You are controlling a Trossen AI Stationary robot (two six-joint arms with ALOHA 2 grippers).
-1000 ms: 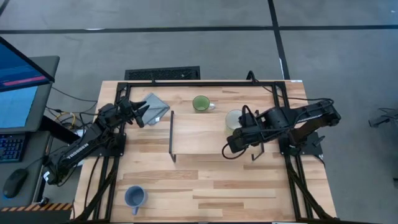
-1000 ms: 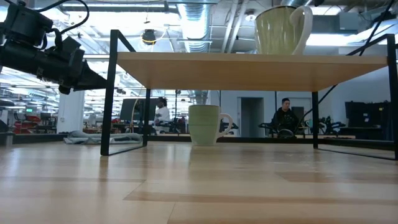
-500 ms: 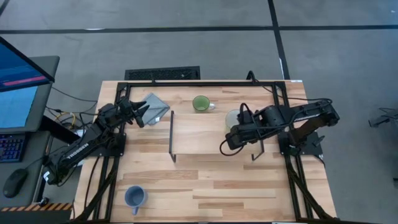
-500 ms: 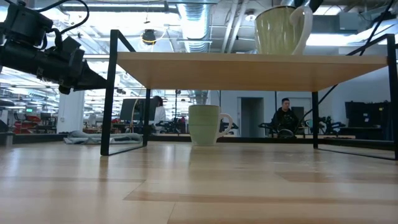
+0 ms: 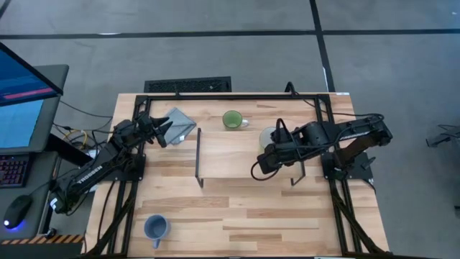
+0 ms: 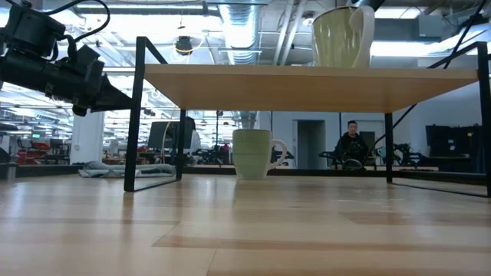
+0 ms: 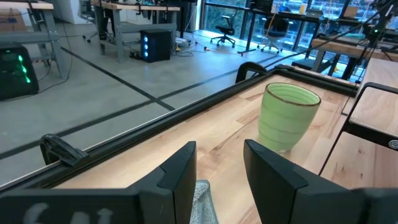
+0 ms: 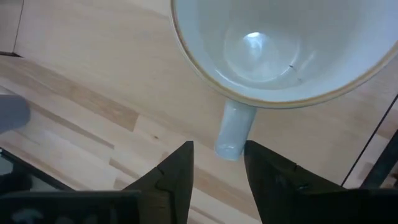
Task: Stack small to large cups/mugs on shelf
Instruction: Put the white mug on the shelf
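Cream mug (image 6: pixel 342 37) on shelf (image 5: pixel 230 155); green mug (image 5: pixel 232 119) on table (image 5: pixel 237 216); both jaws part-open, empty.

Two dark, cabled arms (image 5: pixel 93 171)

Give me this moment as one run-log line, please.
cream mug: on shelf, right end | right gripper: open, over shelf by mug handle, holding nothing | green mug, blue mug: on table | left gripper: open, by grey cloth
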